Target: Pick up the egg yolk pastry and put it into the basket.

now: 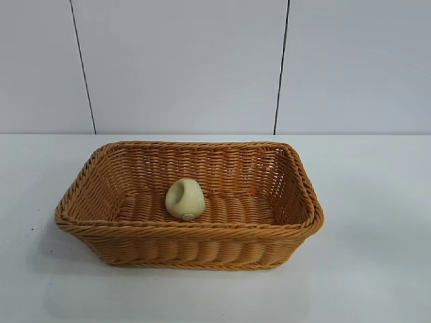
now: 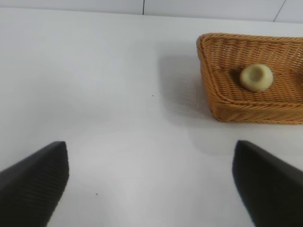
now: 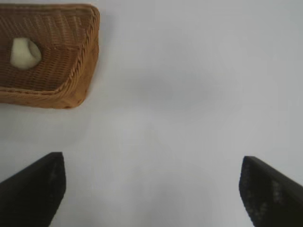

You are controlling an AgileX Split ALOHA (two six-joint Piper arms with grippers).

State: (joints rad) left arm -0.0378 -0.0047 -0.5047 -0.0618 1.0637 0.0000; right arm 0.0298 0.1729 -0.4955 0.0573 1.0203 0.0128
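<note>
The pale cream egg yolk pastry (image 1: 184, 199) lies tipped on its side on the floor of the golden-brown wicker basket (image 1: 195, 235), near the basket's middle. The left wrist view shows the egg yolk pastry (image 2: 256, 77) inside the basket (image 2: 222, 101), far from my left gripper (image 2: 151, 153), which stands open over bare table. In the right wrist view the egg yolk pastry (image 3: 24, 53) sits in the basket (image 3: 83, 61), well away from my open right gripper (image 3: 152, 165). Neither gripper holds anything. Neither arm appears in the exterior view.
The basket stands on a white table (image 1: 377, 222) before a white panelled wall (image 1: 182, 67) with two dark seams. White tabletop surrounds the basket on both sides and in front.
</note>
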